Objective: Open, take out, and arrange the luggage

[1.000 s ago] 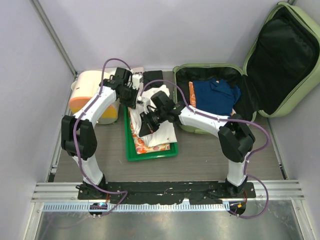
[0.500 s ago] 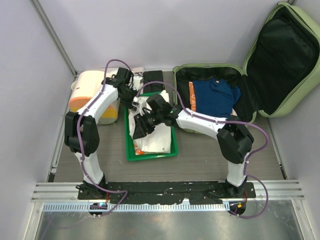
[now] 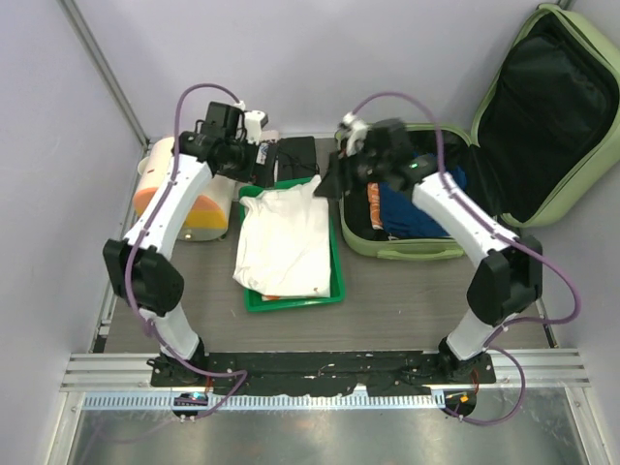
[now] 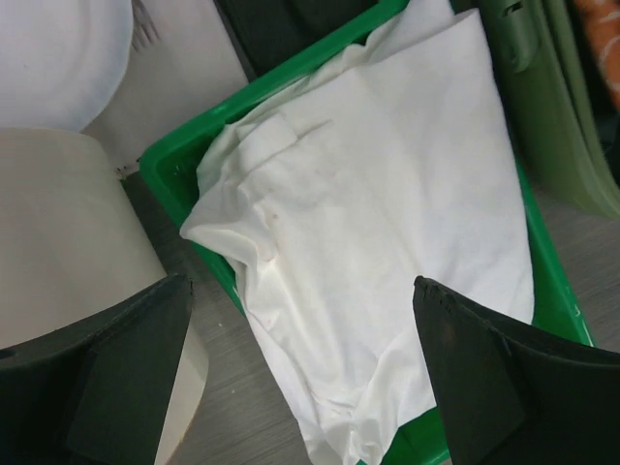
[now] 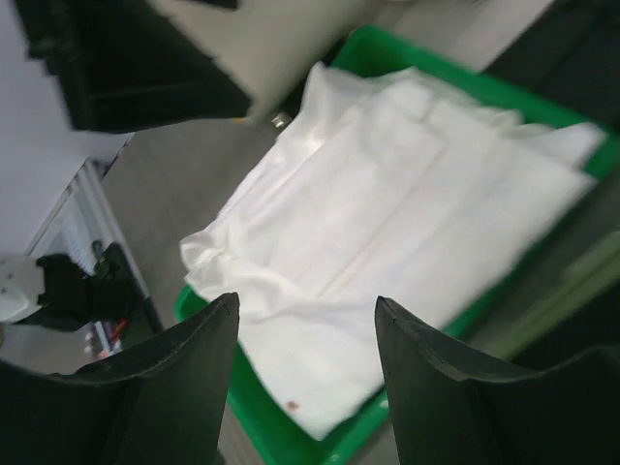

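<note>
The left gripper (image 3: 258,160) is wide open. Its two black fingers (image 4: 116,378) stand far apart and nothing is between them. It holds nothing and touches nothing. Right under it lies a white shirt (image 4: 387,223), mostly flat with some creases, in a bright green tray (image 4: 172,163). Just to the left of this gripper sits a round cream-and-orange container (image 3: 147,199). A black thing (image 3: 295,155) lies close on its other side, but I cannot tell what it is.

The right gripper (image 3: 336,184) is open too, with a clear gap between its fingers (image 5: 174,387). It has nothing in its grip. In its own camera, the white shirt (image 5: 387,213) and the green tray (image 5: 262,417) show below it and a bit off to its side.

The luggage (image 3: 407,250) is the big pale green suitcase. It sits right beside and under the right gripper, which hangs over the suitcase's left edge. The suitcase is open. Its lid (image 3: 542,116) leans back, away from the gripper, and shows black lining. Inside the suitcase are blue clothes (image 3: 412,211) and something orange (image 3: 373,201). The right arm covers part of them.
</note>
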Controlling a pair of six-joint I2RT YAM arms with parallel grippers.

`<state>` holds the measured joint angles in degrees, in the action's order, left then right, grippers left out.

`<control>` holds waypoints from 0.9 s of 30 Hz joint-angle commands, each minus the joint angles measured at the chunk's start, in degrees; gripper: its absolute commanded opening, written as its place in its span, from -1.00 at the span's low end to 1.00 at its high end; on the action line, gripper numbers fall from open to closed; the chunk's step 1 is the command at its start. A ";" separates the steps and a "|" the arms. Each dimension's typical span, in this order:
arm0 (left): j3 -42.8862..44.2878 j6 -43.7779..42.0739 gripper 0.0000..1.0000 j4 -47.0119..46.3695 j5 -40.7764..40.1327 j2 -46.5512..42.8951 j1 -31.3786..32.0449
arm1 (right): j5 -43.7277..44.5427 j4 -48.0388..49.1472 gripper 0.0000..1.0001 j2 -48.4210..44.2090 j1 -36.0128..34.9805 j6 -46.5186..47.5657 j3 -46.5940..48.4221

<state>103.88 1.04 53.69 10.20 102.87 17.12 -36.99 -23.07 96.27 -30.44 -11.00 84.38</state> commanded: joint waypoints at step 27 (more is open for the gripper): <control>-2.46 2.73 0.99 -11.33 7.11 -8.48 -0.51 | 18.53 -20.26 0.07 13.95 21.65 17.69 8.71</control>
<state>100.49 1.32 48.58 13.96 93.25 16.84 -19.64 -43.99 110.80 -7.33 8.36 91.11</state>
